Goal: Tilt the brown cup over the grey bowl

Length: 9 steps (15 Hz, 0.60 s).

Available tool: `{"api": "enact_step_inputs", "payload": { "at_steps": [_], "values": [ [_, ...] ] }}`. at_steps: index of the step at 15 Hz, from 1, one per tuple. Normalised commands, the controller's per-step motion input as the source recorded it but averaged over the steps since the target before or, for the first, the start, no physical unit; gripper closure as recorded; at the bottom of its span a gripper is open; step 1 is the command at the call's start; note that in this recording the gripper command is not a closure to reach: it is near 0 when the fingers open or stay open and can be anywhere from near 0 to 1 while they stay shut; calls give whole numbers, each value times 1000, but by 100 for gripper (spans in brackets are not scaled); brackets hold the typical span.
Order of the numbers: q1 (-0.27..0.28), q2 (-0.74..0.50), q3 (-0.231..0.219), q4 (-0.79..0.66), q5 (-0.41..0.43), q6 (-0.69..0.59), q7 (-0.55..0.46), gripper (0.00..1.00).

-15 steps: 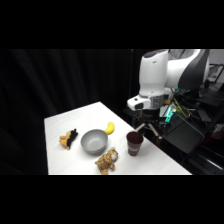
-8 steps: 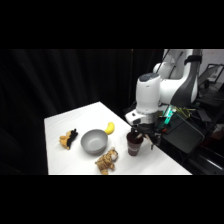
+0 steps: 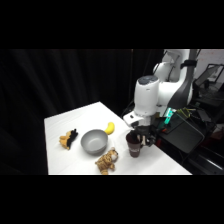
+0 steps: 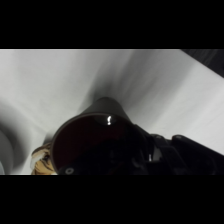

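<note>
Two things matter for us: brown cup upright on the worktop near the right edge, grey bowl just beside it, apart. We read this as the grasp step. Gripper sits right at the cup's rim; jaws closed on it. Next: confirm hold, lift, carry over the bowl, tilt.

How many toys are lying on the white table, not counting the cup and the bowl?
3: a yellow banana toy behind the grey bowl, a tiger plush in front of it, and a small brown and black toy to its left. None seems hidden.
</note>
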Motion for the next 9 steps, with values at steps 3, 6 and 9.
{"api": "enact_step_inputs", "payload": {
  "at_steps": [3,6,9],
  "values": [
    [-34,-237,11,86,-162,-314,168,4],
    [-111,-398,53,187,104,-617,-60,4],
    [-117,-377,-17,305,231,-724,-254,4]
  ]
}}
